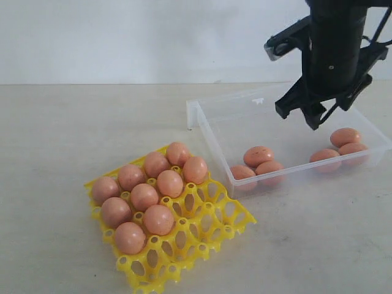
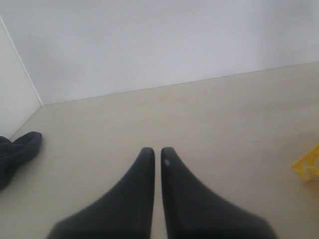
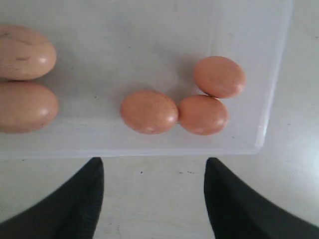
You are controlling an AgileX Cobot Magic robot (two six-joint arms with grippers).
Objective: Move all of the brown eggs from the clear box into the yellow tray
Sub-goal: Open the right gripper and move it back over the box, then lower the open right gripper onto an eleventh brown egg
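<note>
Although ten smooth, oval brown eggs (image 1: 144, 196) already sit in the yellow tray (image 1: 208, 228), a bright plastic lattice of open cups on the left of the exterior view, six more lie in the clear box (image 1: 211, 131), a shallow rectangular plastic container with low walls just beside the tray. They lie in two clusters of three, one near the box's corner closest to the tray and one at its far right end. The tray's rows are filled from its far-left side, which leaves the cups nearer the box free. The black right gripper (image 1: 306, 113) hangs above the box near the right-hand cluster, carrying nothing. That placement suggests it is lining up for the next pick.

In the left wrist view, the dark left gripper (image 2: 155, 155) has its two fingers drawn together with only a sliver between them and nothing held. It is parked over the bare pale table (image 2: 224, 114), apparently to keep out of the way. A crumpled dark cloth (image 2: 17, 149) lies at one edge and a corner of the tray shows at the other.

In the right wrist view, the jaws stand wide apart and empty, a gap easily wider than an egg. Beyond them is the box's near wall, then three touching eggs. Two more eggs lie apart from that cluster.
</note>
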